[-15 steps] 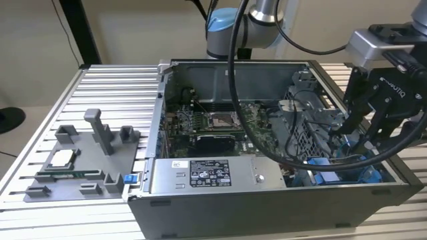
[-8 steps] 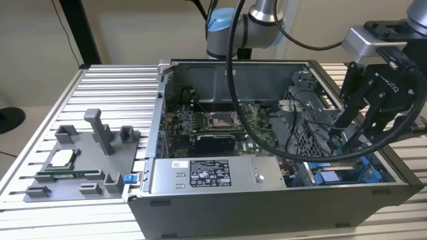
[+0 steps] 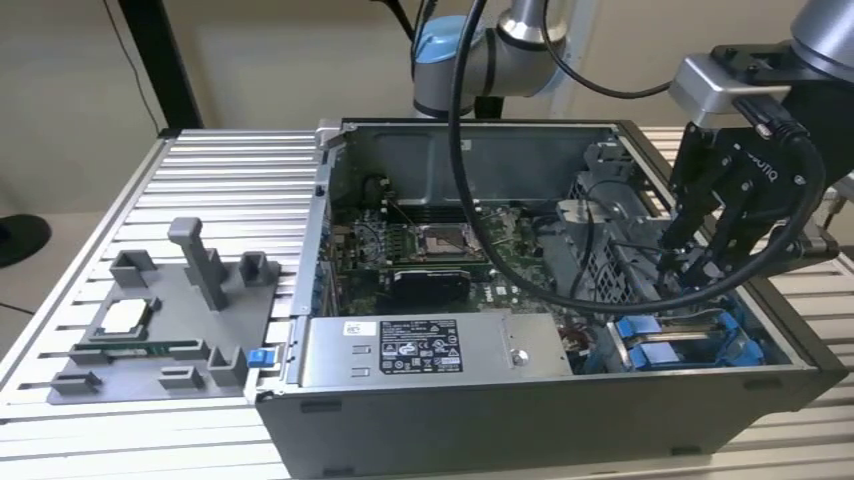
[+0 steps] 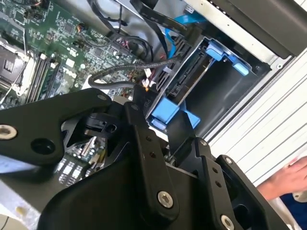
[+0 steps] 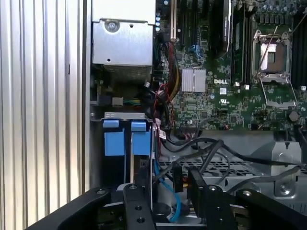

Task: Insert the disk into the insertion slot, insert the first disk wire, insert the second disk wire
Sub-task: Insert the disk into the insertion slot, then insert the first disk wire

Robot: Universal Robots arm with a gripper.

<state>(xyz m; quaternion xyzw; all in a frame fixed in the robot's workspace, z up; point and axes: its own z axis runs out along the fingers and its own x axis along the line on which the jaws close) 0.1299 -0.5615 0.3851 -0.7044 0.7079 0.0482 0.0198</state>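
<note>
In the exterior view my gripper (image 3: 694, 272) reaches down into the open computer case at its right end, just above the insertion slot (image 3: 674, 345) with its blue rails. The second wrist view shows the slot (image 4: 216, 81) as a grey bay. A dark slab in blue plastic, which looks like the disk (image 4: 186, 80), stands edge-on inside it. The gripper (image 4: 161, 120) is open, its black fingers (image 5: 138, 203) apart in both wrist views. A black wire connector (image 5: 176, 178) hangs between them, touching neither. A black wire (image 4: 129, 69) runs from the motherboard toward the bay.
The grey power-supply box (image 3: 414, 345) lies along the case's front wall. The motherboard (image 3: 427, 245) and loose cables fill the case floor. A grey fixture tray (image 3: 147, 320) sits on the ribbed table at the exterior view's left. A person's hand (image 4: 288, 179) rests on the table outside the case.
</note>
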